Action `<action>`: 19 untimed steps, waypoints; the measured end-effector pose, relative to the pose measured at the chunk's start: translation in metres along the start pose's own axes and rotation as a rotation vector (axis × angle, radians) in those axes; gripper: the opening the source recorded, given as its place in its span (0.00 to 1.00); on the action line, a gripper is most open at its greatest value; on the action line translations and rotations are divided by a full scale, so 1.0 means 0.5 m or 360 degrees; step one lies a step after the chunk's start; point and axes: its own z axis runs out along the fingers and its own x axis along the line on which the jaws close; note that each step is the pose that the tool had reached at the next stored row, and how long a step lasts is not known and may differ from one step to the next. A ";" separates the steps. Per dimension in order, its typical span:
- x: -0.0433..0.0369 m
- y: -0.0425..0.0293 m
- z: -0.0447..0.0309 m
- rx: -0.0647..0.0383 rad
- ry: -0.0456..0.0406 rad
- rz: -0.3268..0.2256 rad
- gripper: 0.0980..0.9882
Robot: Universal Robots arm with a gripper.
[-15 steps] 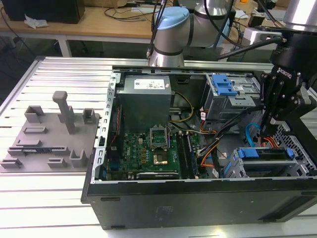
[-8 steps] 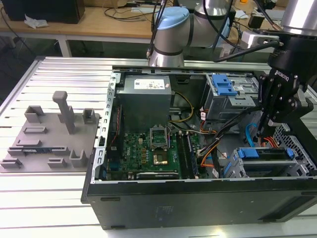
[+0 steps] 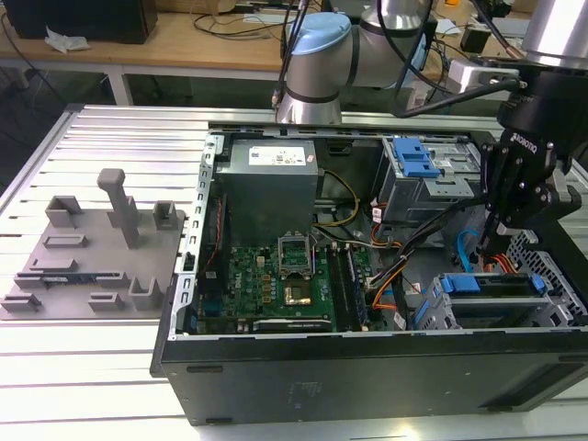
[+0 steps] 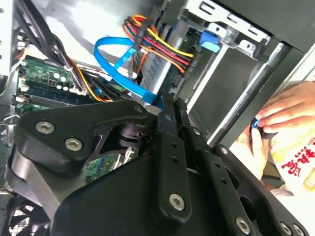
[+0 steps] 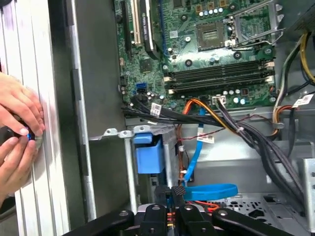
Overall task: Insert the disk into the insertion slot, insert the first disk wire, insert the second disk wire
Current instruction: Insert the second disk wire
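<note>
While the gripper (image 3: 501,241) hangs inside the open computer case (image 3: 367,367), at the exterior view's right, its jaws stand almost closed around a small dark connector; whether they really press it, I cannot tell. Just below, the disk (image 3: 496,299) with its blue caddy sits in the insertion slot (image 3: 432,317). A person's hands (image 5: 17,130) hold a small object on the tabletop (image 3: 110,367) beside the case.

Silver arm (image 3: 395,20) w/ pale-blue caps, black gripper (image 3: 503,225), prob. screwed.
</note>
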 end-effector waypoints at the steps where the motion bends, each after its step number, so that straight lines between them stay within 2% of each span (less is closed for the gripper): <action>1: 0.009 -0.001 0.002 0.0000 -0.0023 0.0001 0.07; 2: 0.012 -0.001 0.003 0.0005 -0.0047 0.0002 0.07; 4: 0.015 -0.001 0.004 0.0015 -0.0078 0.0003 0.07; 6: 0.019 -0.002 0.005 0.0024 -0.0118 0.0006 0.07; 8: 0.028 -0.003 0.007 0.0027 -0.0181 0.0007 0.07; 9: 0.033 -0.003 0.009 0.0026 -0.0205 0.0008 0.07; 10: 0.039 -0.004 0.010 0.0025 -0.0219 0.0008 0.07; 13: 0.060 -0.006 0.016 0.0018 -0.0282 0.0008 0.07; 14: 0.066 -0.007 0.017 0.0014 -0.0326 0.0008 0.07; 15: 0.070 -0.007 0.018 0.0012 -0.0351 0.0008 0.07; 16: 0.075 -0.008 0.020 0.0010 -0.0369 0.0008 0.07; 19: 0.081 -0.008 0.021 0.0011 -0.0372 0.0000 0.07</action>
